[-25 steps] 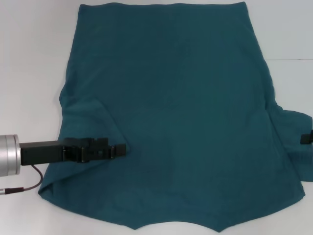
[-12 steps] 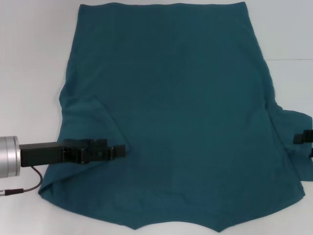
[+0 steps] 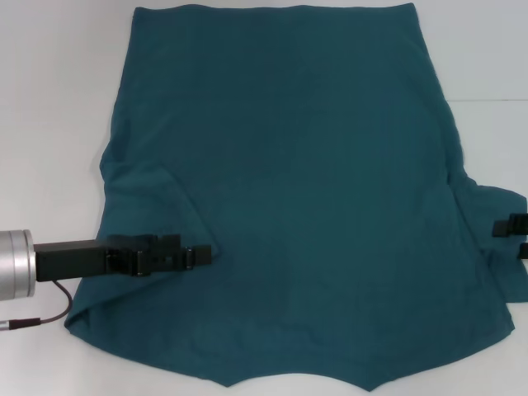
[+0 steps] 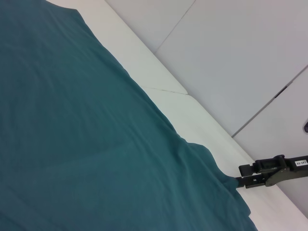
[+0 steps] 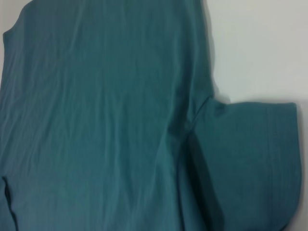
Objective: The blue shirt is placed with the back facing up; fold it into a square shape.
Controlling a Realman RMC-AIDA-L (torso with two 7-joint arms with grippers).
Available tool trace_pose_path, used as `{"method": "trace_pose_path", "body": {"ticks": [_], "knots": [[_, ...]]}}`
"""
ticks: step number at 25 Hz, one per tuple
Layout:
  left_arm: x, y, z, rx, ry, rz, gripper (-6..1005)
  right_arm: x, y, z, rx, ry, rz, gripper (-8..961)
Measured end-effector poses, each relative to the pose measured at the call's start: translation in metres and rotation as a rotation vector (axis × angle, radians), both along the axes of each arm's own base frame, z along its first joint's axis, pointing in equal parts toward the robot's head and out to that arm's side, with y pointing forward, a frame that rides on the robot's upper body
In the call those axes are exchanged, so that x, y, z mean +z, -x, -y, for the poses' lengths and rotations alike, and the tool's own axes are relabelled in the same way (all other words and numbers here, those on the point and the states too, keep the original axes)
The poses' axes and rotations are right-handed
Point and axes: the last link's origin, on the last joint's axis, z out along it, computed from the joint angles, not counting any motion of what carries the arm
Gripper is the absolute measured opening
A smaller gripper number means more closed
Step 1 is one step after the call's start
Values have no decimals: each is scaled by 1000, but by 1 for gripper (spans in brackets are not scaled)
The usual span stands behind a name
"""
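The blue shirt (image 3: 305, 190) lies spread on the white table (image 3: 58, 99), plain side up, hem at the far end. Its left sleeve is folded in over the body, and my left gripper (image 3: 202, 254) hovers over that fold, reaching in from the left. My right gripper (image 3: 516, 237) comes in at the right edge and stands open, one finger on each side of the right sleeve's (image 3: 497, 202) outer edge. The left wrist view shows the right gripper (image 4: 243, 175) at the tip of that sleeve. The right wrist view shows the shirt (image 5: 96, 120) and the flat sleeve (image 5: 250, 159) from above.
Bare white table surrounds the shirt on the left, right and far sides. A seam in the table top (image 3: 491, 101) runs along the far right. The left arm's silver cuff (image 3: 15, 264) and its cable (image 3: 41, 313) lie at the near left.
My right gripper has come further into view from the right edge, over the right sleeve. The left gripper has barely shifted.
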Motion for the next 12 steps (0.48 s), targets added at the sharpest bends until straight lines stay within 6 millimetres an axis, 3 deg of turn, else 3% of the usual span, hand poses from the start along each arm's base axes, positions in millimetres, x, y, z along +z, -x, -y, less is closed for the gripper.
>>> {"method": "trace_pose_path", "body": {"ticks": [12], "knots": [[0,1,0,2,-1,-2,949,2,-1,-2,36,9,50,727]]}}
